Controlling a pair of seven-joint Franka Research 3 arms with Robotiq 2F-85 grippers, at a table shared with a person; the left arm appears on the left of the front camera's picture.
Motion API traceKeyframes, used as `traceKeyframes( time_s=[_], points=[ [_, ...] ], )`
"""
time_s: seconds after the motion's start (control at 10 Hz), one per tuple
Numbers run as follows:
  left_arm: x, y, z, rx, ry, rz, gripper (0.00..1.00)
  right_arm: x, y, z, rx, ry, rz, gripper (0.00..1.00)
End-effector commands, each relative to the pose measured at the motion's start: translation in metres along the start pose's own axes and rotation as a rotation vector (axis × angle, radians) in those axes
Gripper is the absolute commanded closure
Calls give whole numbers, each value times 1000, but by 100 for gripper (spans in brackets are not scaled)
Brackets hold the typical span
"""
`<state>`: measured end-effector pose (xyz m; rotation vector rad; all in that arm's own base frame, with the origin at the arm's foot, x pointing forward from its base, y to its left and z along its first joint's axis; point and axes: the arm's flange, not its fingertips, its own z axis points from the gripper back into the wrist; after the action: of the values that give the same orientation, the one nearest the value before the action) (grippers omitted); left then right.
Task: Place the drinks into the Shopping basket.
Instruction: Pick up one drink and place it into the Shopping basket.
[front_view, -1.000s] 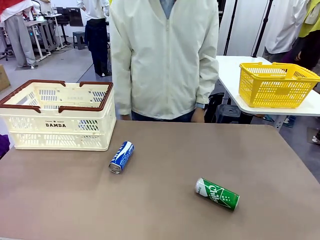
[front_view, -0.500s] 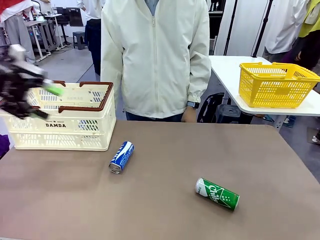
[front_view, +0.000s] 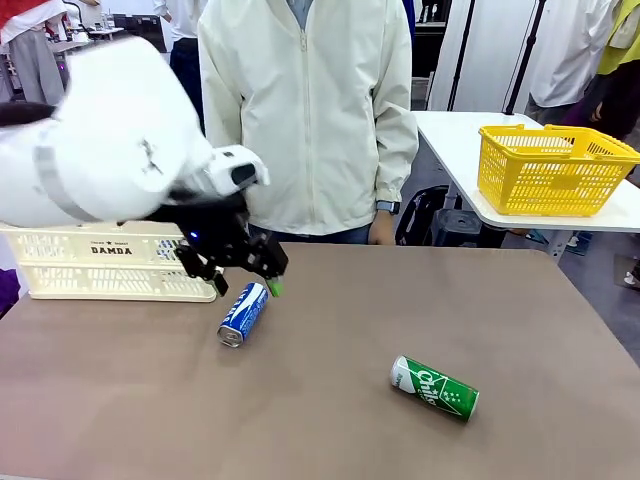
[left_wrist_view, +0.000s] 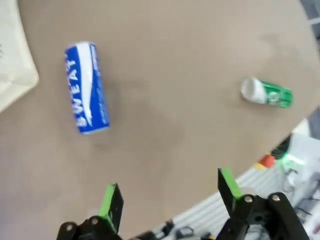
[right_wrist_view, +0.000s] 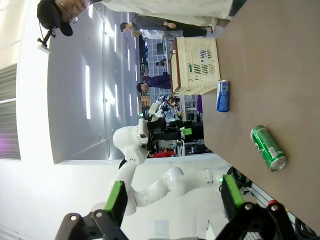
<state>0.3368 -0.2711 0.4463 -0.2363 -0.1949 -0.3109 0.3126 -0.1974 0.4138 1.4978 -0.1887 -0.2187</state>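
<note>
Brown surface (front_view: 520, 300) carried both cans, each lying on its side; blue can (front_view: 243, 313) lay near the corner of the basket (front_view: 110, 270), outside it; green can (front_view: 434, 388) lay well apart toward the robot's right, also outside the basket. Left tool (left_wrist_view: 168, 187) hung well above the table, not yet close to the blue can, fingers spread, holding nothing; right tool (right_wrist_view: 174, 192) stood spread and empty, well clear of both cans.
</note>
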Motion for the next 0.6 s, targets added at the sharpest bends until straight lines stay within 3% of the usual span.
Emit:
traceKeyframes(
  time_s=[0.0, 0.2, 0.3, 0.4, 0.5],
  points=[
    [22, 14, 4, 122, -82, 153, 0, -1, 3, 1, 1, 7, -4, 0],
    [31, 28, 10, 156, -100, 256, 0, -1, 3, 1, 1, 7, -4, 0],
    [36, 31, 11, 114, -73, 268, 0, -1, 3, 1, 1, 7, -4, 0],
    [24, 30, 4, 131, -95, 183, 0, -1, 3, 1, 1, 7, -4, 0],
    [24, 30, 4, 131, -95, 183, 0, -1, 3, 1, 1, 7, -4, 0]
  ],
)
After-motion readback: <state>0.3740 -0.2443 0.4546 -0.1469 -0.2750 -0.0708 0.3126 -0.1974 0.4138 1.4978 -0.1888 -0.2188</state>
